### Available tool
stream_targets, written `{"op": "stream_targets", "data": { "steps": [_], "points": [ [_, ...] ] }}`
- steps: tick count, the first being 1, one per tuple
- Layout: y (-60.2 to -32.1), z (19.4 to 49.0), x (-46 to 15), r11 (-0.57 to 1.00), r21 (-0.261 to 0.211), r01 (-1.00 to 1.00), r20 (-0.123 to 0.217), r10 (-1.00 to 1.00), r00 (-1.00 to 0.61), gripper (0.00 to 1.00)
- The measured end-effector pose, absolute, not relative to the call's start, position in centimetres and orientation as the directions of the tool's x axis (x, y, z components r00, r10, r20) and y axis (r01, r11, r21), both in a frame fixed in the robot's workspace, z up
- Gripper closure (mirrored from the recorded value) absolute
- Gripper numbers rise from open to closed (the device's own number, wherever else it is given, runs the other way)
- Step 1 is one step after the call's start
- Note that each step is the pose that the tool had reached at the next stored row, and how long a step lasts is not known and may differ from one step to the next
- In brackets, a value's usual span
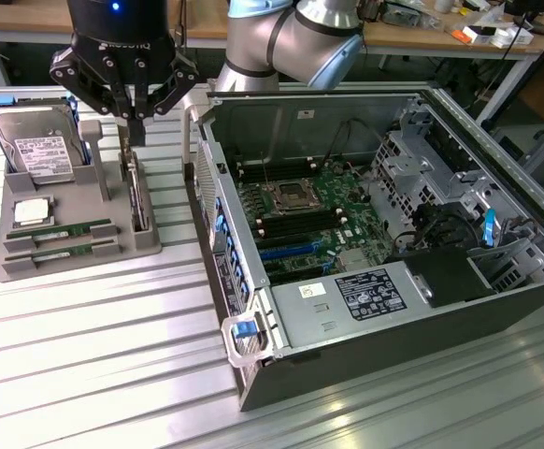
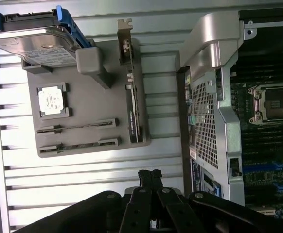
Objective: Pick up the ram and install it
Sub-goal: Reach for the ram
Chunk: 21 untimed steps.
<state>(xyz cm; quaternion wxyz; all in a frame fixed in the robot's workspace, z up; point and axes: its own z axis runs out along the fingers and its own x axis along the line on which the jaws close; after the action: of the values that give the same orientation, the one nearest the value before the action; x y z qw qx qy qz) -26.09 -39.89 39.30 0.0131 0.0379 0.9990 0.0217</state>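
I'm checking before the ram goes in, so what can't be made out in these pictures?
Ram sticks: edge-on in the wrist view, slanted in the exterior view, chips and label too small to read.
Motherboard slots: exterior view, too small to tell which are free.
Hard drive: wrist view, the picture's edge cuts its blue bracket; the label is tilted and unreadable.

The pincer point(image 1: 130, 117) is black. Just below it, a grey tray point(image 1: 29, 267) holds the green ram point(image 1: 66, 230) and a silver, white-labelled hard drive point(image 1: 38, 150). The counter point(image 1: 85, 355) is ribbed silver, the motherboard point(image 1: 309, 220) green.
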Motion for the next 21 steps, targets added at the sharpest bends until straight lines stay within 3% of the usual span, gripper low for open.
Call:
{"op": "stream_targets", "data": {
  "steps": [21],
  "points": [
    [-39.9, 39.3, -28.5, 0.996, 0.044, 0.075, -0.024, 0.076, -0.997, 0.90]
  ]
}}
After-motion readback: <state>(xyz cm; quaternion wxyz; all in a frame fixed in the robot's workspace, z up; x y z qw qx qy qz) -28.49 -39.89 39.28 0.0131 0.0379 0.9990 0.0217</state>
